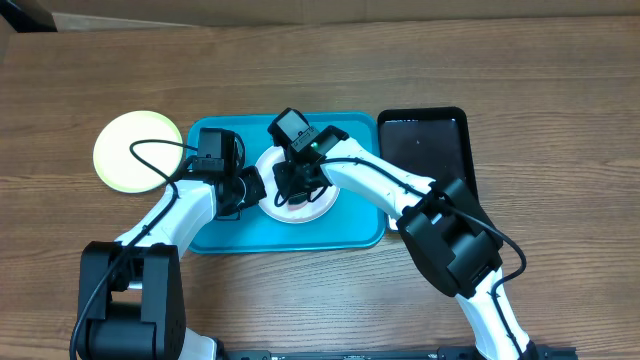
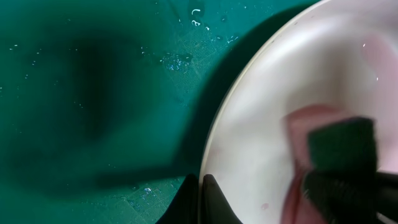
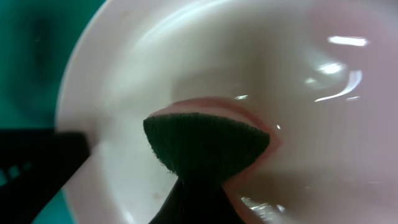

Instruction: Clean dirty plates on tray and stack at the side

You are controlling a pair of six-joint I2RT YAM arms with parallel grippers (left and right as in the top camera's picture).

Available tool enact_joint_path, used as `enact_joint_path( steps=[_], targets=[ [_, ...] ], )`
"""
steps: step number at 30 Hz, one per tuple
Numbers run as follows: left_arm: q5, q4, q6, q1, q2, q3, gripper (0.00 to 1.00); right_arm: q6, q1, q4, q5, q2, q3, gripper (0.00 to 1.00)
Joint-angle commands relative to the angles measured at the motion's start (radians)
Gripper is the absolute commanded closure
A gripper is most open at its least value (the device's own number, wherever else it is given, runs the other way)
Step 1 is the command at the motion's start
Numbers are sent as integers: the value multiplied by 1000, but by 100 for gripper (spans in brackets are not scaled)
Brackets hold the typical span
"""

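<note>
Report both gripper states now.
Left gripper: closed on the white plate rim.
Right gripper: closed on the sponge, pressed to the plate.

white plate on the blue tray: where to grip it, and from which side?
Probably its left rim, coming in low from the left. The white plate is a flat disc on the tray, so only the thin edge offers purchase; the sponge covers the middle. The left gripper straddles the rim there.

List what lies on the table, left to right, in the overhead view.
yellow-green plate → white plate, lying on the blue tray → black tray
</note>
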Motion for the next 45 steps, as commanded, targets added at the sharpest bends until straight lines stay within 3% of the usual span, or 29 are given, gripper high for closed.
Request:
enact_joint_path(
  steps=[1, 8, 14, 22, 29, 36, 45],
  targets=[
    [30, 6, -3, -5, 8, 11, 96, -37, -55, 1, -218, -3, 47, 96],
    [29, 5, -3, -5, 8, 11, 96, -65, -210, -59, -262, -153, 87, 97],
    [29, 5, -3, -5, 8, 11, 96, -183, -332, -243, -247, -254, 87, 96],
    [29, 5, -3, -5, 8, 11, 96, -202, -446, -424, 101, -266, 34, 96],
    [29, 5, -1, -5, 8, 11, 96, -199, -475, -317, 372, -263, -135, 96],
    [29, 2, 1, -5, 8, 11, 96, -199, -478, -143, 467, -260, -265, 96],
    [28, 1, 1, -5, 8, 11, 95, -200, -479, -116, 526, -260, -286, 96]
  ],
)
